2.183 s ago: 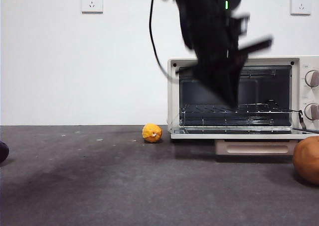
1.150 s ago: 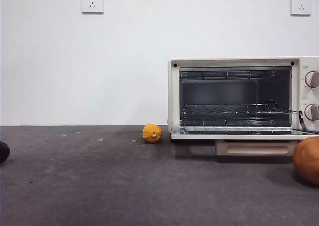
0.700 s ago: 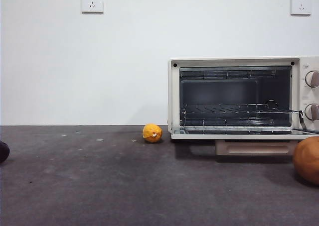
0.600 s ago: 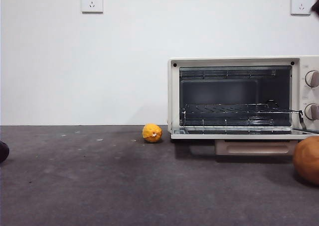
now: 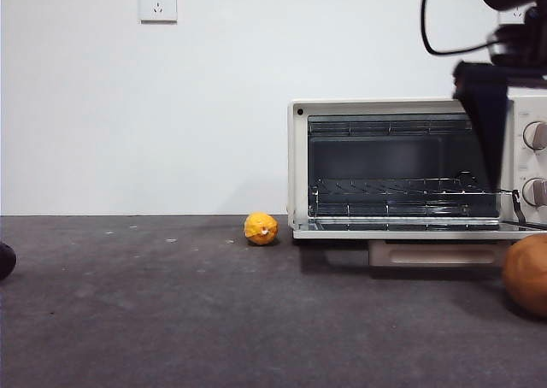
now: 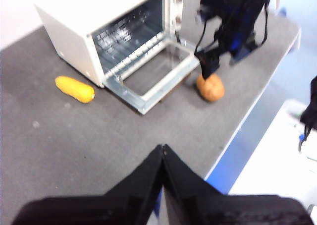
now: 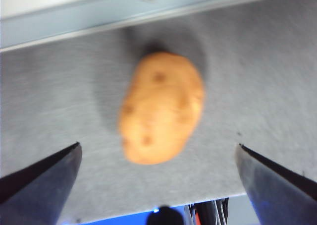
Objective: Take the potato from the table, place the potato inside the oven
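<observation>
Now, from the front, I have an arm where half a second back I had only a dark speck in the top corner: the right gripper [image 5: 489, 140] has dropped in before the oven [image 5: 419, 167], at its knob end, hanging above the potato [image 5: 526, 274]. The potato sits on the table [image 5: 214, 320] just off the oven's let-down door, cut by the picture's edge, exactly where it was in the earlier pictures. I read that as the reach for the pick beginning; nothing is gripped yet. Count here: one oven, door open, rack bare; one potato; one long yellow thing, seen end-on, beside the oven's far side from the knobs; one dark lump [image 5: 6, 260] well away at the opposite edge; two wall sockets.

From the left wrist, my left gripper [image 6: 162, 158] has its jaws pressed together, holding nothing, well back from the oven [image 6: 106, 31]. I see the other arm's gripper [image 6: 210, 66] right over the potato [image 6: 210, 87], though blur keeps me from saying whether it touches. The yellow thing [image 6: 74, 89] looks long from here rather than round.

From the right wrist, the jaws of the right gripper [image 7: 158, 160] stand wide, one either side of the potato [image 7: 161, 107], clear of it, with bare table [image 7: 54, 96] all round and the oven door's edge beyond.
</observation>
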